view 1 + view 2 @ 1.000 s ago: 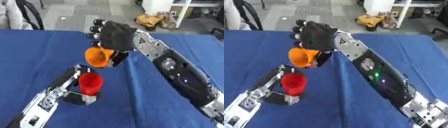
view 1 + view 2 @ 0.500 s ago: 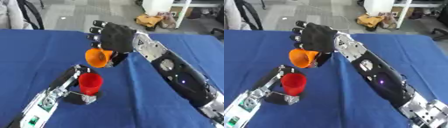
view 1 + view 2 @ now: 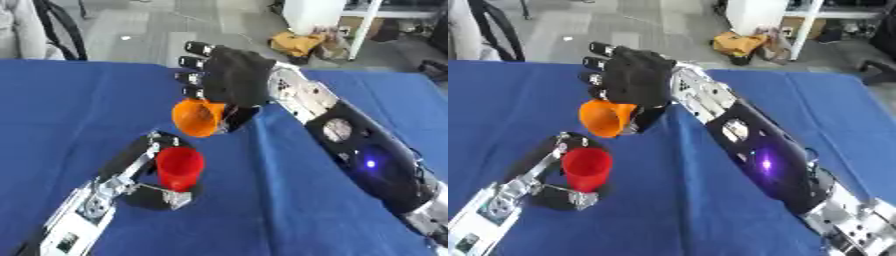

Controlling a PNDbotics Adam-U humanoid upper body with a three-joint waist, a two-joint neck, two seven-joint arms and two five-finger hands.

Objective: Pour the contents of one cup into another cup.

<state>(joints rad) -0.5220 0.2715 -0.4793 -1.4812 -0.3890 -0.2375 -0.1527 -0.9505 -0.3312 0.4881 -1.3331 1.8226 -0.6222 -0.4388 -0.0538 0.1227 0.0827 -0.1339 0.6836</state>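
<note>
My right hand (image 3: pixel 229 80) has its fingers curled round the orange cup (image 3: pixel 198 117), holding it tipped on its side in the air, mouth turned toward my left and downward. Just below and to the left of it, my left hand (image 3: pixel 149 172) is closed round the red cup (image 3: pixel 179 167), which is held upright above the blue counter (image 3: pixel 271 210). I see the two cups close but not touching.

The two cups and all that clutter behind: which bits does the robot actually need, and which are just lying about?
Needed:
orange cup, tilted in the right hand
red cup, upright in the left hand
blue table

Lying about:
yellow-brown bundle on the floor
white stand
</note>
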